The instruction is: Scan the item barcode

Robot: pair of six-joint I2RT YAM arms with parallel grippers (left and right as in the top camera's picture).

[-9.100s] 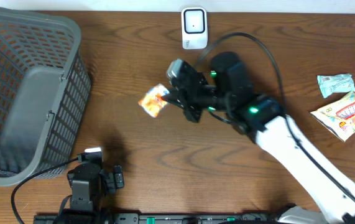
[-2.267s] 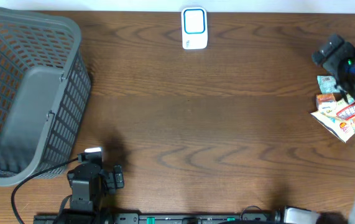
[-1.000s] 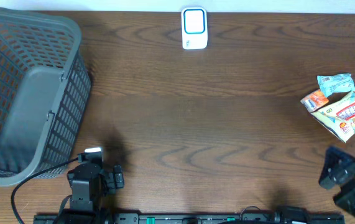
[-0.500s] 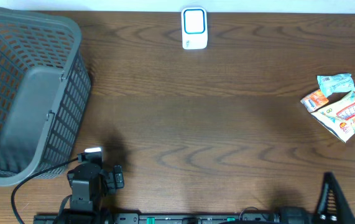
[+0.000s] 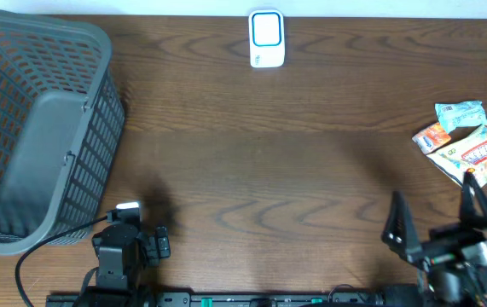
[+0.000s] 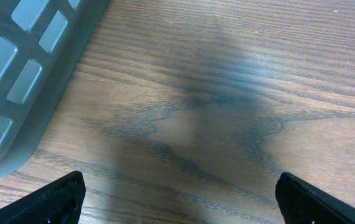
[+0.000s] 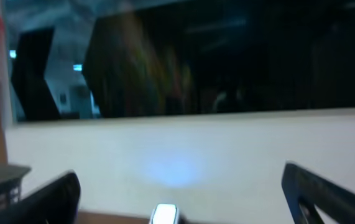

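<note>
- The right end effector [image 5: 434, 205] is now pulled back to the near edge of the counter [image 5: 269, 170], at the right. A second ago it was lower in that corner, and before that it hung over the packets.
- Its jaws stand wide with nothing between them. Its wrist view looks level across the room, with the white scanner [image 7: 163, 214] low in the centre.
- Some seconds back it held the orange packet [image 5: 431, 136] out before the scanner [image 5: 266, 38]. That packet now lies flat at the right edge of the counter, touching the pile of other packets [image 5: 473, 153].
- My reading is that the scan pass is over, the item is set down, and the arm is retreating to rest.
- The orange packet is small and crinkled, with a pale patch. No barcode is legible from overhead.
- The left end effector [image 6: 177, 199] is also wide and empty, low over bare wood just beside the basket [image 6: 15, 81].
</note>
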